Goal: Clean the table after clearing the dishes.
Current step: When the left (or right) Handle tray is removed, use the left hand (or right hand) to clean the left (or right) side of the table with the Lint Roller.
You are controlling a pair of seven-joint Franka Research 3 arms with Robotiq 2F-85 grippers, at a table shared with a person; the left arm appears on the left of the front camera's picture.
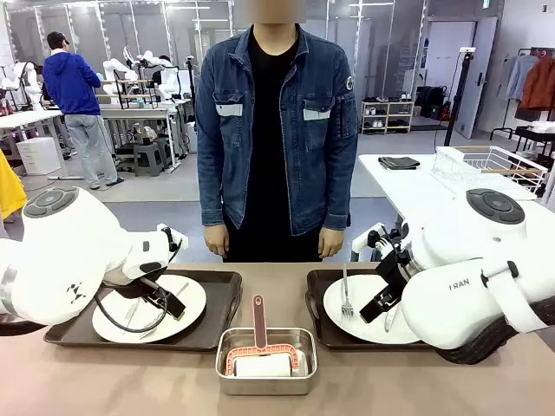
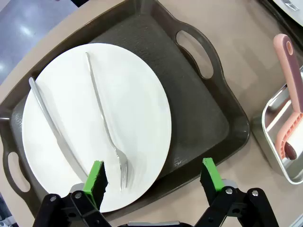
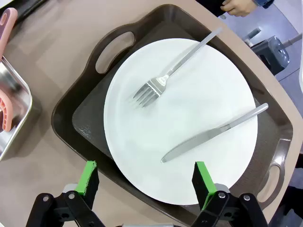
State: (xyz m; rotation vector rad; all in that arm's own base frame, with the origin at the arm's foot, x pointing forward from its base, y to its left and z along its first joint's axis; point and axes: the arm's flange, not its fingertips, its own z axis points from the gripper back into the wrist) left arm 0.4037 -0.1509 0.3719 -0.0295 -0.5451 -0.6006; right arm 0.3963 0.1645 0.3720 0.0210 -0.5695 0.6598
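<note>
On the beige table (image 1: 390, 381) lie two dark brown handled trays, each bearing a white plate with a fork and a knife. My left gripper (image 1: 166, 303) hovers open over the near edge of the left plate (image 2: 94, 118), its green pads astride the plate rim and tray (image 2: 199, 118). The fork (image 2: 106, 123) and knife (image 2: 49, 125) lie on that plate. My right gripper (image 3: 144, 182) is open too, low over the near rim of the right plate (image 3: 189, 109) on its tray (image 3: 87, 111). That plate carries a fork (image 3: 161, 80) and a knife (image 3: 213, 135). Neither gripper holds anything.
A small steel pan (image 1: 266, 368) with a pink roller (image 1: 258, 325) stands between the trays at the front. A person (image 1: 276, 130) in a denim jacket stands at the far edge, hands down. A white table with a wire rack (image 1: 490, 165) is at back right.
</note>
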